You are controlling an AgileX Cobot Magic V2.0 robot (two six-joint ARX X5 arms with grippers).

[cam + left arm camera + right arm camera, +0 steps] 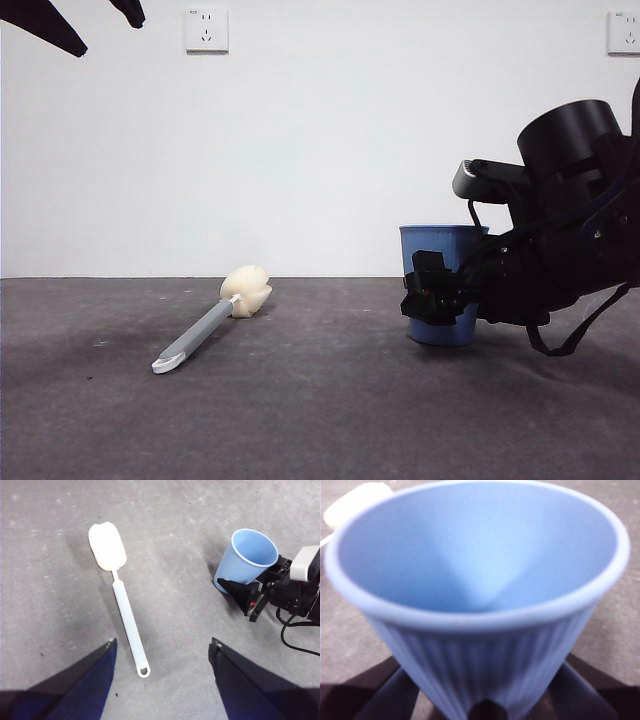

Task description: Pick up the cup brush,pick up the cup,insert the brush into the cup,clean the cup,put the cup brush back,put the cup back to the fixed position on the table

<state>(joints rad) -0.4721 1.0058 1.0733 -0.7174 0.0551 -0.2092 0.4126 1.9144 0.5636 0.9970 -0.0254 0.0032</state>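
Even, soft light fills my workspace. On the table (300,420), the cup brush (215,322) casts only a faint shadow, the cup (445,290) a darker one. From my right wrist the cup (480,605) looms blurred and soft-edged; my left wrist's picture is sharp.

open floor around the brush, cup side crowded

the cup brush (122,601) lies alone on the table (320,420), bare surface all round it, left gripper (162,647) spread wide above; the cup (441,262) is hemmed low by the right gripper (436,293), its mouth unblocked.
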